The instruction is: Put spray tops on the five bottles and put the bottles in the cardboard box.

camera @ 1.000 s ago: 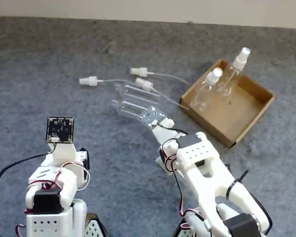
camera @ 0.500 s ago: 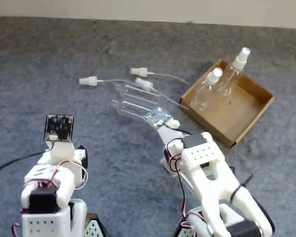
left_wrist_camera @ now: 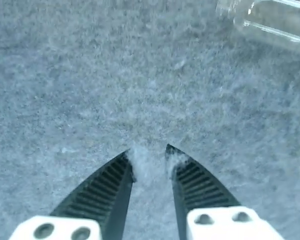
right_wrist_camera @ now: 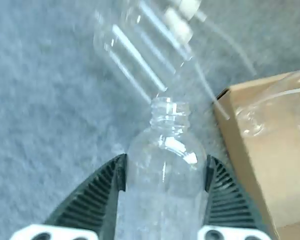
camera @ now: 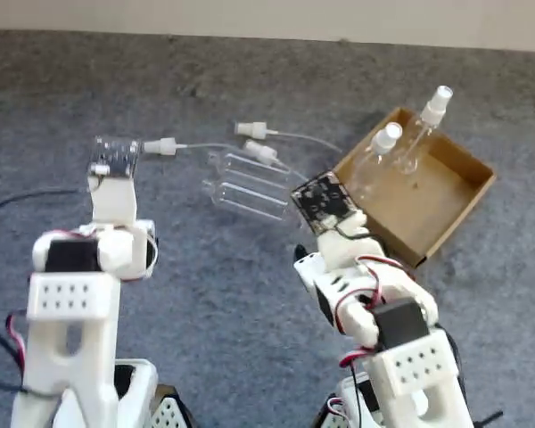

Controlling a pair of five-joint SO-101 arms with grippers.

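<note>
So far two capped bottles (camera: 374, 156) stood in the cardboard box (camera: 459, 209) near the carpet's far right edge. The right gripper (right_wrist_camera: 165, 159) was clamped on a topless bottle (right_wrist_camera: 166, 145) just beside the box. Two bare bottles (camera: 250, 201) and three spray tops (camera: 160, 146) lay loose mid-carpet. The left gripper (left_wrist_camera: 147, 150) hung empty, jaws slightly apart, over grey carpet (camera: 205, 285). A pale wall (camera: 250, 13) ran behind.

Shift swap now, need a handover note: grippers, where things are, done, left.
Left gripper: nearly shut, empty, over the carpet.
Right gripper: shut on an uncapped bottle.
Box: two capped bottles inside.
On the carpet: two bare bottles, three loose spray tops.
Done: two of five capped and boxed.
Left: cap three, box them.
</note>
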